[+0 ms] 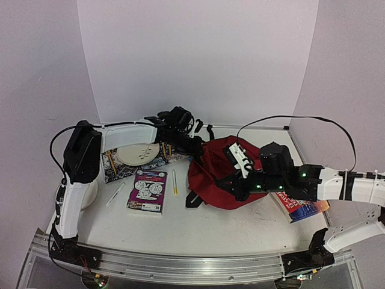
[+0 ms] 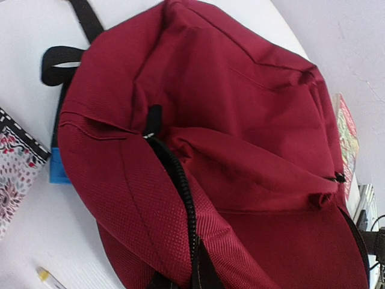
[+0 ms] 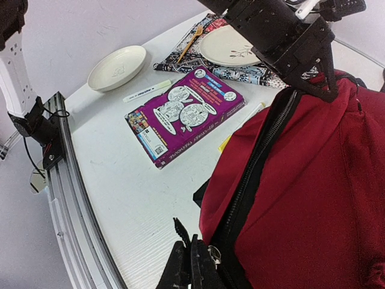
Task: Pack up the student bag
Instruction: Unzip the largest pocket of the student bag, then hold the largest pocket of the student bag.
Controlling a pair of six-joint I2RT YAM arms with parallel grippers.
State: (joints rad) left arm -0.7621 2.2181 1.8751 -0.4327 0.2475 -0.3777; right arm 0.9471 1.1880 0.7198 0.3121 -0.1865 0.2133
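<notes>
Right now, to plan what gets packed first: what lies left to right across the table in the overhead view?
From the left: bowl → marker → purple book → yellow pen → bag → red book.

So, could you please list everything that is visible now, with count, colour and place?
backpack: one, dark red with black straps, centre
purple book: one, purple, left of the backpack
red book: one, red and blue, right of the backpack
mat: one, black-and-white pattern, back left
plate: one, white, on the mat
fork: one, gold, on the mat beside the plate
bowl: one, white, far left
marker: one, white, left of the purple book
pen: one, yellow, between the purple book and the backpack
left tool: one, black, closed on the backpack's top edge
right tool: one, black, closed on its zip end
</notes>
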